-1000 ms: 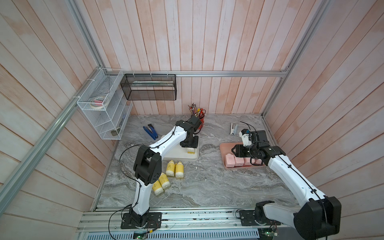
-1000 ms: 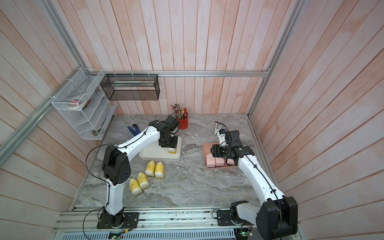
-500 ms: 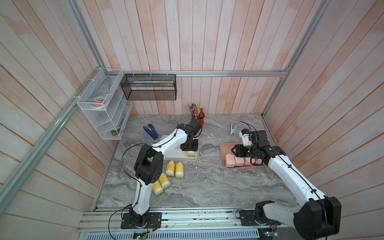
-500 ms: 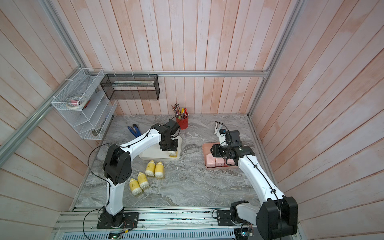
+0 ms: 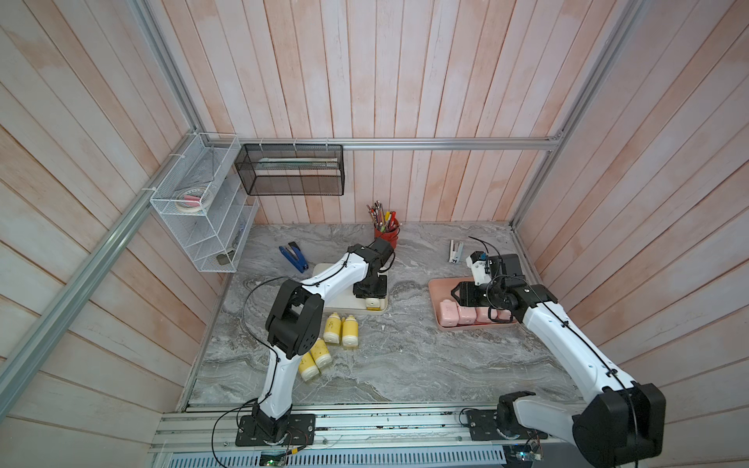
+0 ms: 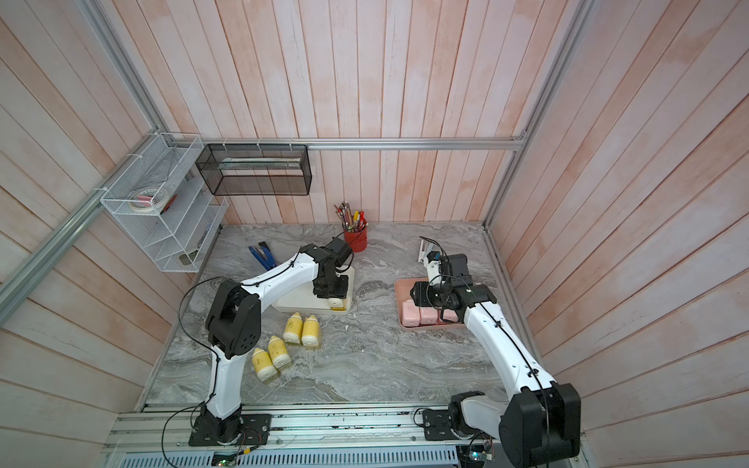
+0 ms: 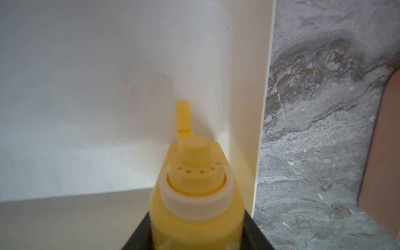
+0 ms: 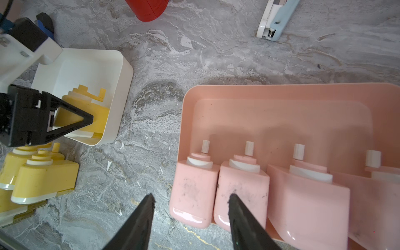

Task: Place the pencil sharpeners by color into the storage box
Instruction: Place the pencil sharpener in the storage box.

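Observation:
My left gripper [image 5: 371, 298] is shut on a yellow pencil sharpener [image 7: 190, 194] and holds it low inside the cream storage box [image 5: 338, 302], in the corner by the box's right wall [image 7: 244, 108]. Several more yellow sharpeners [image 5: 350, 330] lie on the table in front of that box. Several pale pink sharpeners [image 8: 194, 188] lie side by side in the pink storage box [image 8: 281, 112]. My right gripper [image 8: 191, 198] hangs open above the leftmost pink one. One of its fingertips [image 8: 150, 200] is over the table, the other over the neighbouring pink sharpener.
A red pencil cup [image 5: 386, 234] stands behind the cream box. A blue stapler lies at the back left and a pale stapler [image 5: 454, 251] at the back right. A white wire shelf [image 5: 198, 214] and a black mesh basket [image 5: 289, 170] hang on the walls.
My left gripper has sunk a little lower into the cream box with the yellow sharpener. The right arm has not moved.

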Robot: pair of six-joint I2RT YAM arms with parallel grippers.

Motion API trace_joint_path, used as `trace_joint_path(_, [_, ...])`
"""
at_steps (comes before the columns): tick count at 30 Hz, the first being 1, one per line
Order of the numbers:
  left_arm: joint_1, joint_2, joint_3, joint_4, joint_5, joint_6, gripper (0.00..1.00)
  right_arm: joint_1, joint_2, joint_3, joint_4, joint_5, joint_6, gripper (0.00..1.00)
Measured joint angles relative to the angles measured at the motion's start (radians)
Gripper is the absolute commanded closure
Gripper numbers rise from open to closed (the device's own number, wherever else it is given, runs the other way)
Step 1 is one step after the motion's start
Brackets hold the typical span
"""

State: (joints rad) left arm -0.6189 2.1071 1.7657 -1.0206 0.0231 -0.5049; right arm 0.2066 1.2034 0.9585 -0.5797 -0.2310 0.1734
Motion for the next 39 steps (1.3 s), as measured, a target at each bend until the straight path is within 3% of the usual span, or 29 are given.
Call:
trace_joint_path(20, [-0.013, 0.018, 0.012, 0.0, 0.004, -0.042, 0.62, 0.0, -0.001, 0.0, 0.001, -0.007, -0.002, 0.42])
trace_joint_path(39, [-0.015, 0.045, 0.014, 0.014, 0.014, -0.063, 0.34, 0.0, -0.001, 0.0, 0.0, -0.013, -0.003, 0.42])
